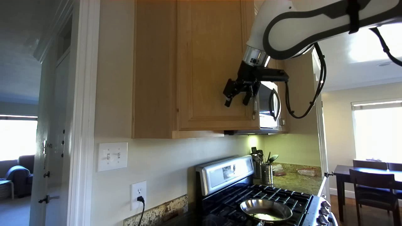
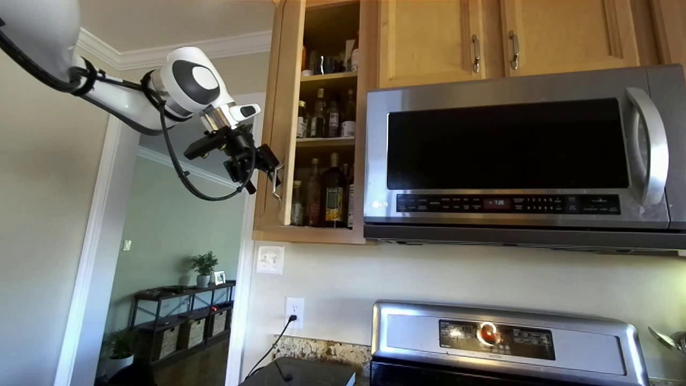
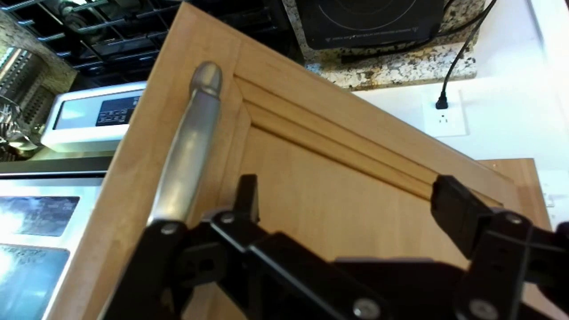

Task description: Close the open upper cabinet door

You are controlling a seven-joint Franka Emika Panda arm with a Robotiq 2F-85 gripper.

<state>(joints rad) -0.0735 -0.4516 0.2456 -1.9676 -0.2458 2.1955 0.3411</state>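
Note:
The upper cabinet door (image 1: 210,62) is honey-coloured wood with a recessed panel. In an exterior view the door (image 2: 276,96) stands swung open, showing the shelves inside. Its silver bar handle (image 3: 186,151) runs near the free edge and also shows in an exterior view (image 2: 276,185). My gripper (image 3: 344,189) is open with nothing between its fingers, over the door's outer face. One finger is just beside the handle and covers its near end in the wrist view; I cannot tell if they touch. The gripper (image 1: 237,103) also shows before the door's lower part.
Bottles (image 2: 333,193) stand on the cabinet shelves. A stainless microwave (image 2: 509,150) hangs beside the cabinet, with shorter wooden doors (image 2: 429,43) above it. Below are a stove (image 1: 251,194) with a pan (image 1: 266,209) on it, and a black hot plate (image 3: 369,20) on the counter.

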